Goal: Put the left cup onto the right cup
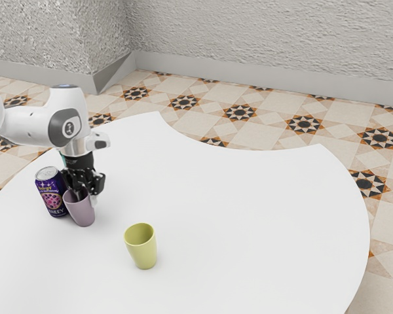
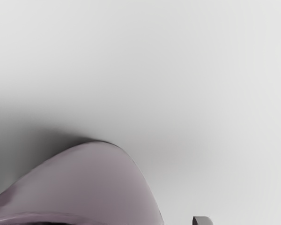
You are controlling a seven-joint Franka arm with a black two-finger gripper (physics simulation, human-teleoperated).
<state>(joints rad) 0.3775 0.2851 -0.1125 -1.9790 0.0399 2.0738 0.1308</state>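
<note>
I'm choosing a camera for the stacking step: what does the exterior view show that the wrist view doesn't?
Exterior view: the purple printed drink can, the yellow-green plastic cup and the patterned tile floor. Wrist view: the mauve plastic cup close up, its curved wall just under the camera. Both: that mauve cup and the smooth white table.

The arm (image 1: 33, 124) is made of plump, glossy white rounded links, with a grey circular cap (image 1: 71, 126) ringed in dark set into its joint, a pale bluish disc (image 1: 64, 86) on top and a short white wrist block (image 1: 97, 142).
</note>
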